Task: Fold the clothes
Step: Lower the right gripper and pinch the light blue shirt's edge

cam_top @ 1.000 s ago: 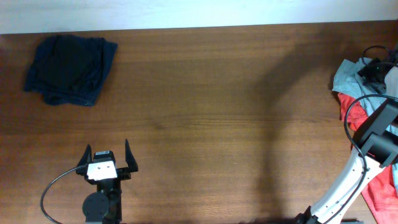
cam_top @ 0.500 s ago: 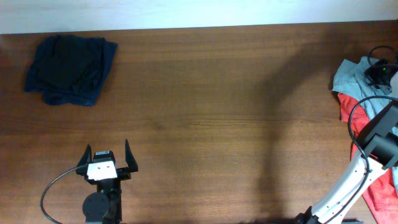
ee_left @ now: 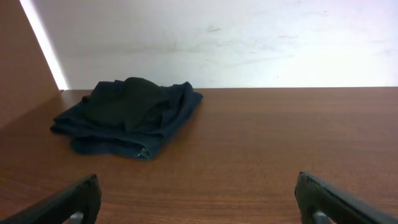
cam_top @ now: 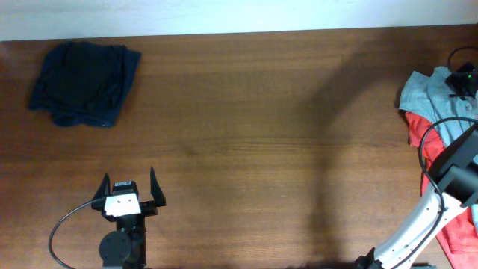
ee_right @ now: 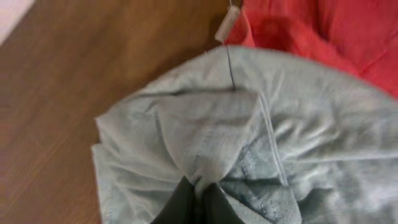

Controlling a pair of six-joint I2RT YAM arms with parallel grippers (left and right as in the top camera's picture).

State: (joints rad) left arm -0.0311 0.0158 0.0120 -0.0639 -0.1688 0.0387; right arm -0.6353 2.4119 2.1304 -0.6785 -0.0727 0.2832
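Your left arm sits low at the near edge, and the left gripper (cam_top: 128,179) points away from you, its fingers spread wide and holding nothing. Open wooden table (cam_top: 246,134) runs on to the dark navy garment (cam_top: 82,82), bunched at the far left corner. Your right arm reaches to the far right edge, where the right gripper (ee_right: 196,199), its fingers pressed together, pinches a fold of the crumpled grey-teal T-shirt (ee_right: 249,143) lying against the red shirt (ee_right: 323,31).
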